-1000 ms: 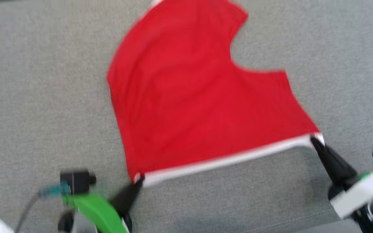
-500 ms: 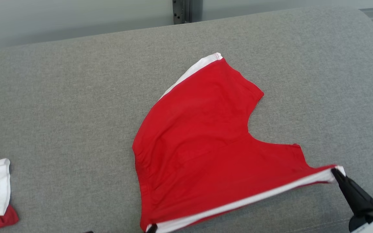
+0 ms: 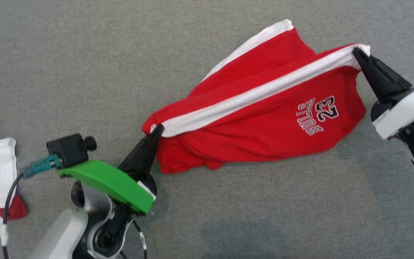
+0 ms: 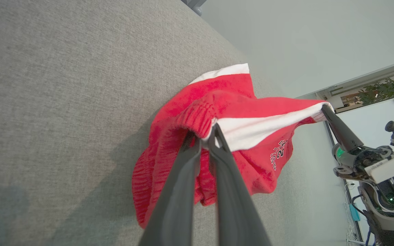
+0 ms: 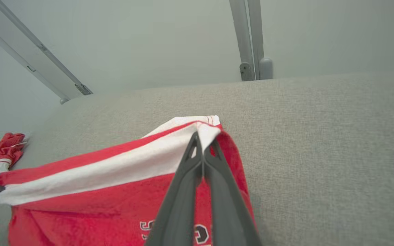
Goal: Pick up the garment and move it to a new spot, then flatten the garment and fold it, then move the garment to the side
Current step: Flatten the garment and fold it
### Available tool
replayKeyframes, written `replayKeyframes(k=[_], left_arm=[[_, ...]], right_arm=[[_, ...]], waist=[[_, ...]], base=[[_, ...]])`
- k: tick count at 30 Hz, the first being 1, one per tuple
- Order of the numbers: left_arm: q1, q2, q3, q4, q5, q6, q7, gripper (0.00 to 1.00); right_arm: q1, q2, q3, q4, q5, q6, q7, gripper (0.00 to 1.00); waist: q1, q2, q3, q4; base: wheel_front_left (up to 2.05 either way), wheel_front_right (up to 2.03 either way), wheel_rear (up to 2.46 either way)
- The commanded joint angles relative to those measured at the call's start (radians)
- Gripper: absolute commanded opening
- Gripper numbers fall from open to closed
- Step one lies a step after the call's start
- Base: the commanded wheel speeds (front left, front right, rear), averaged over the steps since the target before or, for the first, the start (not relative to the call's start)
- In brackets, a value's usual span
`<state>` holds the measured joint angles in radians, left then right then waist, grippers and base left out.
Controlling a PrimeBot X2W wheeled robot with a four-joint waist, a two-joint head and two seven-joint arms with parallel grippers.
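Crumpled, white-banded red garment (image 3: 257, 140) on coarse grey woven upholstery (image 3: 84, 72)

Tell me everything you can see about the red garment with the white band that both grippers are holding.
The red garment is soft knit cloth with a wide white band along one edge and white lettering with the number 23. The left gripper and the right gripper each pinch one end of that band, stretching it taut. The rest hangs slack and doubled over, its lower folds resting on the grey fabric surface.
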<state>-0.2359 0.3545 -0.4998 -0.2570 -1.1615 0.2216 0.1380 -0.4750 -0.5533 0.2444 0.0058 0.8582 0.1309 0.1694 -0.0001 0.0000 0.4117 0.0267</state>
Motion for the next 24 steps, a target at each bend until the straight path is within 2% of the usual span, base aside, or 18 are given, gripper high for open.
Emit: replayKeyframes(k=[1,9,17,18,19,20,21,22,23,24], left_arm=[[-0.058,-0.008,-0.006,0.028,0.014,-0.001,0.014,0.00],[-0.281,-0.076,-0.040,0.234,0.023,-0.023,0.084,0.00],[-0.331,-0.114,-0.061,0.322,0.021,-0.057,0.076,0.02],[-0.329,-0.117,-0.062,0.322,0.023,-0.065,0.069,0.17],[-0.324,-0.123,-0.060,0.321,0.019,-0.071,0.063,0.47],[-0.318,-0.128,-0.063,0.316,0.015,-0.077,0.060,1.00],[-0.310,-0.130,-0.066,0.312,0.012,-0.084,0.058,1.00],[-0.303,-0.134,-0.068,0.307,0.010,-0.088,0.053,1.00],[-0.299,-0.134,-0.068,0.301,0.012,-0.090,0.050,1.00],[-0.292,-0.130,-0.072,0.296,0.020,-0.090,0.046,1.00]], right_arm=[[-0.059,0.005,0.010,0.040,-0.018,0.000,0.009,0.00],[-0.295,0.043,0.100,0.275,-0.071,0.000,0.037,0.00],[-0.396,0.048,0.162,0.413,-0.075,0.000,-0.013,0.00],[-0.399,0.046,0.169,0.423,-0.070,0.000,-0.021,0.00],[-0.403,0.043,0.174,0.432,-0.070,0.000,-0.031,0.00],[-0.409,0.038,0.173,0.441,-0.075,0.000,-0.050,0.00],[-0.413,0.039,0.175,0.451,-0.079,0.000,-0.067,0.00],[-0.413,0.043,0.184,0.455,-0.073,0.000,-0.079,0.25],[-0.414,0.044,0.189,0.455,-0.071,0.000,-0.094,0.58],[-0.415,0.042,0.190,0.461,-0.074,0.000,-0.110,1.00]], waist=[[0.0001,0.0000,0.123,0.127],[0.0001,0.0000,0.154,0.174],[0.0001,0.0000,0.157,0.178],[0.0001,0.0000,0.156,0.178],[0.0001,0.0000,0.154,0.177],[0.0001,0.0000,0.153,0.175],[0.0001,0.0000,0.150,0.174],[0.0001,0.0000,0.147,0.171],[0.0001,0.0000,0.144,0.169],[0.0001,0.0000,0.139,0.165]], base=[[0.00,0.00,0.00],[0.00,0.00,0.00],[0.00,0.00,0.00],[0.00,0.00,0.00],[0.00,0.00,0.00],[0.00,0.00,0.00],[0.00,0.00,0.00],[0.00,0.00,0.00],[0.00,0.00,0.00],[0.00,0.00,0.00]])
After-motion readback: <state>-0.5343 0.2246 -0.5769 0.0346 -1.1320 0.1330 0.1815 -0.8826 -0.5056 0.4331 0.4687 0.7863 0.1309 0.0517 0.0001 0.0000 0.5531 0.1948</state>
